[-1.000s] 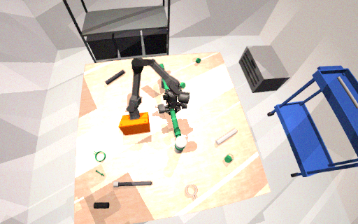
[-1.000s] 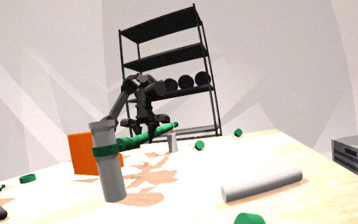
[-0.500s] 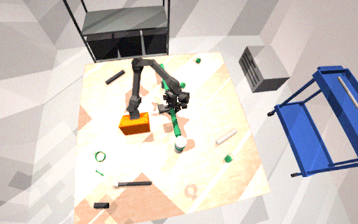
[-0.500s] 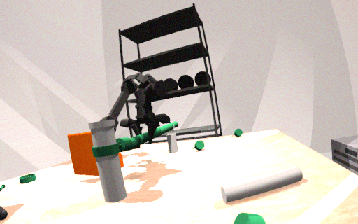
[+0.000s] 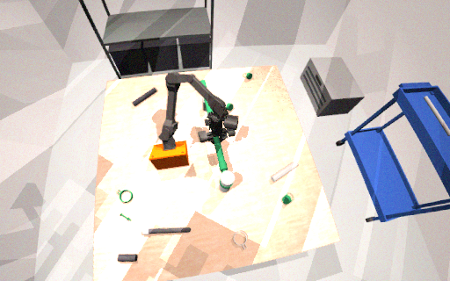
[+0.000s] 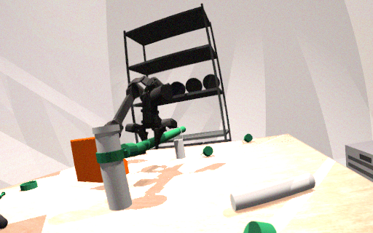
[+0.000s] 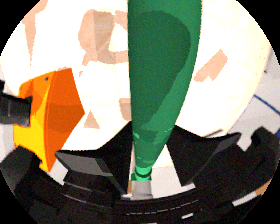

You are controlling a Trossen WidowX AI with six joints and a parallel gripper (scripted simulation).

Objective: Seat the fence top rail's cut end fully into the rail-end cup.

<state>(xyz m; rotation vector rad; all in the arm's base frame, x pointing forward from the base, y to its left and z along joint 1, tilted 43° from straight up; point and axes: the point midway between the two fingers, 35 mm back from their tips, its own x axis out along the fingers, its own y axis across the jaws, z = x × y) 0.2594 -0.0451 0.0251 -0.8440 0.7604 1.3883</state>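
The big grey post (image 6: 116,191) stands upright, with its cap (image 5: 227,177) (image 6: 106,129) on top. The green brace band (image 6: 110,156) rings its upper part, a little below the cap. The green rail-end cup (image 6: 128,150) is on the band's side facing the rail. The green rail (image 5: 220,154) (image 6: 170,135) (image 7: 161,65) runs from the cup past the smaller post (image 6: 179,150) (image 7: 141,190). Its near end meets the cup; how deep it sits cannot be told. My gripper (image 5: 216,137) (image 6: 151,141) (image 7: 146,122) is shut on the rail, between the posts.
An orange block (image 5: 170,158) (image 6: 86,160) (image 7: 61,117) is at the arm's base. A loose grey tube (image 5: 284,171) (image 6: 272,193) lies right of the big post. Green caps (image 5: 287,198) (image 6: 248,137), a green ring (image 5: 126,196) and a dark rod (image 5: 169,230) also lie on the table.
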